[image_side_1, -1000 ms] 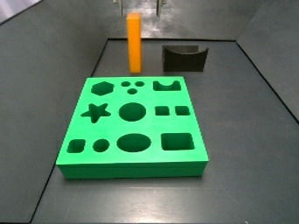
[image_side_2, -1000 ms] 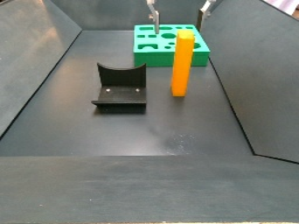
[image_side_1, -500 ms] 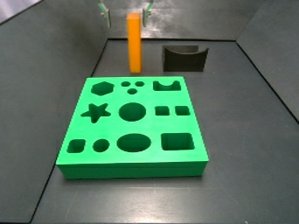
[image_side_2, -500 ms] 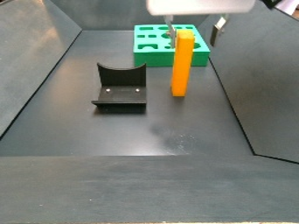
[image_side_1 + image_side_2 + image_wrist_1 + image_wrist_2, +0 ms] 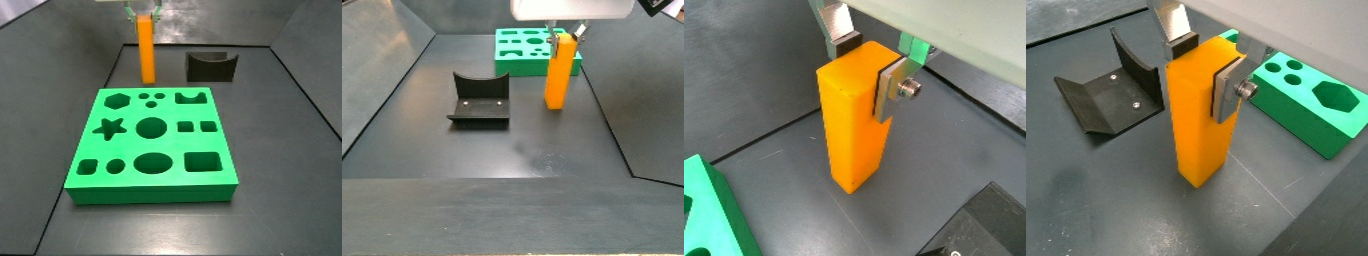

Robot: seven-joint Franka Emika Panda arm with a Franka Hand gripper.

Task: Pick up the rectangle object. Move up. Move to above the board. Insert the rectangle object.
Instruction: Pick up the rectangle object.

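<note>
Claw (image 5: 869, 62) sits over the top end of the rectangle object (image 5: 855, 125), fingers on two opposite faces. In both wrist views one silver finger plate lies flat against a side face near the top; the other finger shows behind the top edge. Judged pinching the rectangle object, though contact on the far face is not fully visible.

Rectangle object: upright, long axis vertical, so its length runs straight down from the claw. In a side view (image 5: 144, 48) it is near the far edge of the table (image 5: 281, 120), beyond the board (image 5: 154, 145). Its lower end touches the table.

Board lies flat, well apart from the rectangle object, toward the near edge in that side view. Its cut-outs (star, hexagon, circles, squares) all look unfilled. Which one takes the rectangle object cannot be told for sure from here.

The fixture (image 5: 478, 98) stands beside the rectangle object, apart from it, holding nothing.

Judgement: coming move is a straight lift, then travel toward the board, keeping the bar vertical.
</note>
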